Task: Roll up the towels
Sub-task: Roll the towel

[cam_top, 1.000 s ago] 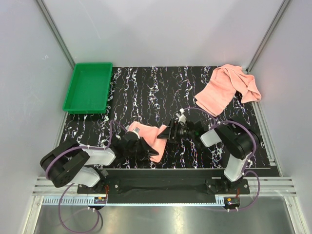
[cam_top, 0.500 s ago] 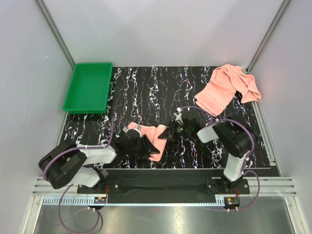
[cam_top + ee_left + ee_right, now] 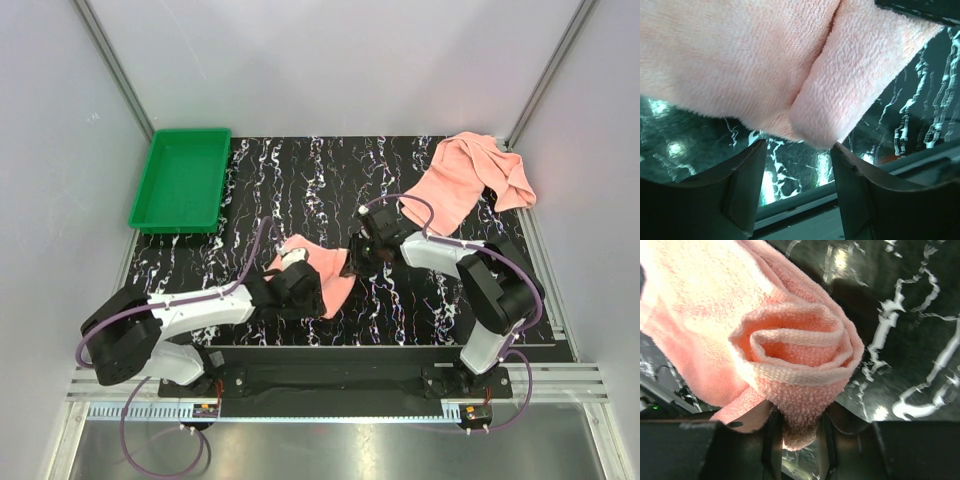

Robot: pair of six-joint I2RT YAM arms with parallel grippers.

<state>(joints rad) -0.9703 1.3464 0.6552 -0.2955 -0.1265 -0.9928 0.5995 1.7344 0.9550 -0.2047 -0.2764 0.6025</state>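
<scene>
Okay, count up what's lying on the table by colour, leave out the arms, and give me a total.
Pink towels: 2
Green tray: 1
Total: 3

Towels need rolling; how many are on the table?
2. A partly rolled towel lies at the front middle; a crumpled towel lies at the far right corner.
</scene>
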